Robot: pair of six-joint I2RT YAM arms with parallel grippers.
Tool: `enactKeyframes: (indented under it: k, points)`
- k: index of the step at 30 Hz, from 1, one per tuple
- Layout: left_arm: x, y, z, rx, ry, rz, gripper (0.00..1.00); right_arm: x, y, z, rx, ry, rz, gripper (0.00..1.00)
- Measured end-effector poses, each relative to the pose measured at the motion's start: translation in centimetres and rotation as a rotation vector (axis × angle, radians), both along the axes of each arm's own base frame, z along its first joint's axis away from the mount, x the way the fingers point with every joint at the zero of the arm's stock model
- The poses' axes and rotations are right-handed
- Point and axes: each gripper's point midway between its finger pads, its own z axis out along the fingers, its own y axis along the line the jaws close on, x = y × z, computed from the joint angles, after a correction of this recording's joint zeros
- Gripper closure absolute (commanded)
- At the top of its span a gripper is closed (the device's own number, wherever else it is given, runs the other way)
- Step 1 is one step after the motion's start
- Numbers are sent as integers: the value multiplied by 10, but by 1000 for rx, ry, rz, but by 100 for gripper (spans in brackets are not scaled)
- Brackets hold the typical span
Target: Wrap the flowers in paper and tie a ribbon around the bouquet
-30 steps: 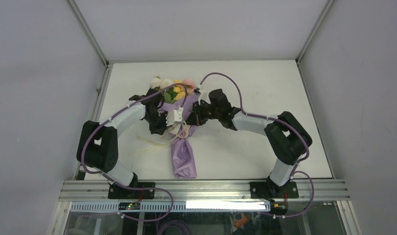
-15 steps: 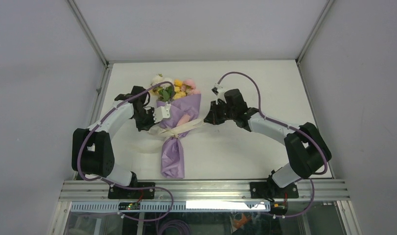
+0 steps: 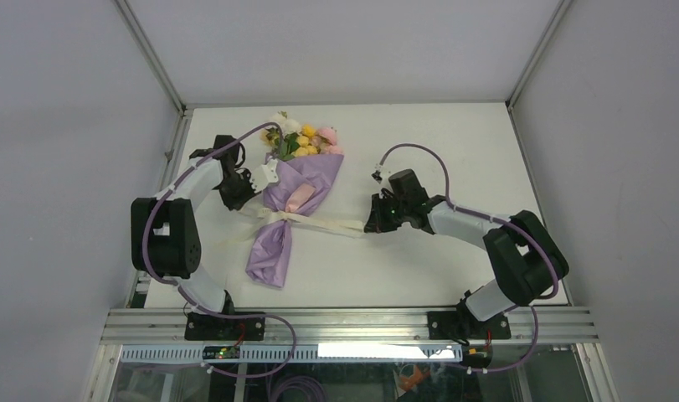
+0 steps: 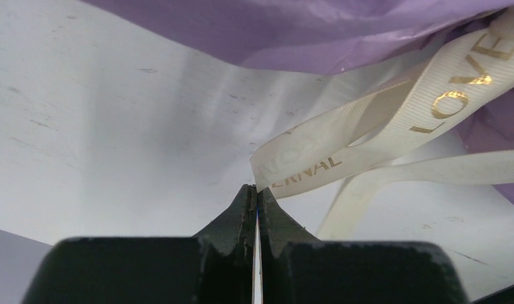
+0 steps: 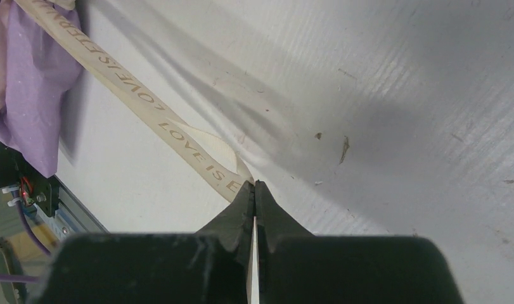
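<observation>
Left fingers [image 4: 239,214] and right fingers [image 5: 239,215] pinched shut, well apart

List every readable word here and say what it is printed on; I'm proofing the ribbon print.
"LOVE": gold print on the cream ribbon, left wrist view.
"ERNAL": same ribbon, lower band; the word's earlier letters are unclear.
"LOVE IS E": same ribbon, right wrist view; the print repeats farther along, partly blurred.
Nothing else is readable except "ETERN" farther along the ribbon in the right wrist view; in the top view the ribbon print is too small.

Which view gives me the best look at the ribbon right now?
Top external: the whole ribbon shows, crossing the bouquet at its waist and stretched between both arms. Left wrist shows several bands of it, with one lettered end pinched in the left fingers; right wrist shows the other end in the right fingers.
</observation>
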Motion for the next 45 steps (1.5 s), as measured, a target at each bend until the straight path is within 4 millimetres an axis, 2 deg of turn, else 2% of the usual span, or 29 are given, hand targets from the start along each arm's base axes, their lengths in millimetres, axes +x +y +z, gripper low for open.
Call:
enactKeyframes:
  k: [1, 2, 3, 4, 5, 7, 10, 12, 14, 16, 18, 20, 22, 25, 26, 28, 30, 32, 36, 38, 41, 43, 45]
  points:
    - [2, -1, 1, -4, -4, 11, 100, 0, 0, 0, 1, 1, 1, 100]
    - [3, -2, 4, -11, -9, 17, 100, 0, 0, -1, 0, 3, 1, 95]
    - [5, -4, 6, -16, -15, 22, 96, 0, 1, -1, -1, 5, 3, 83]
    - [8, -8, 11, -28, -28, 25, 80, 0, 1, -2, -4, 11, 4, 74]
    - [10, -12, 14, -41, -35, 31, 69, 1, 2, -3, -5, 19, 1, 66]
    - [14, -20, 23, -65, -48, 47, 61, 5, 5, -4, -15, 29, 9, 57]
    - [24, -29, 44, -124, -70, 98, 58, 12, 8, 4, -34, 30, 31, 49]
    - [33, -29, 62, -158, -109, 119, 63, 18, 9, 16, -40, 14, 47, 46]
    - [34, -25, 78, -172, -150, 108, 71, 28, 11, 29, -39, -14, 56, 45]
    - [25, -23, 92, -178, -182, 74, 72, 40, 17, 47, -28, -59, 60, 45]
    - [5, -28, 102, -201, -221, -8, 73, 52, 32, 67, -7, -114, 69, 46]
    - [-30, -40, 98, -216, -211, -111, 73, 64, 60, 86, 27, -178, 96, 51]
    - [-66, -57, 81, -222, -152, -225, 71, 72, 95, 97, 71, -217, 123, 54]
    - [-96, -78, 51, -224, -30, -321, 65, 87, 152, 98, 145, -216, 140, 57]
    - [-100, -85, 42, -223, 18, -335, 64, 90, 163, 91, 156, -205, 138, 57]
    - [-100, -92, 31, -223, 59, -333, 62, 94, 169, 73, 148, -165, 114, 58]
    - [-100, -99, 26, -220, 77, -338, 59, 97, 165, 58, 123, -131, 85, 58]
    - [-103, -115, 25, -227, 75, -375, 59, 101, 157, 50, 95, -112, 55, 58]
    - [-117, -170, 28, -284, 83, -460, 57, 112, 135, 50, 77, -105, -3, 58]
    - [-122, -198, 34, -334, 102, -476, 54, 115, 115, 52, 68, -99, -40, 58]
    - [-118, -234, 60, -441, 102, -441, 49, 121, 78, 64, 51, -106, -93, 58]
    - [-111, -243, 83, -499, 67, -421, 46, 121, 59, 76, 45, -124, -108, 58]
    - [-109, -240, 101, -548, 36, -406, 40, 114, 51, 91, 65, -146, -95, 57]
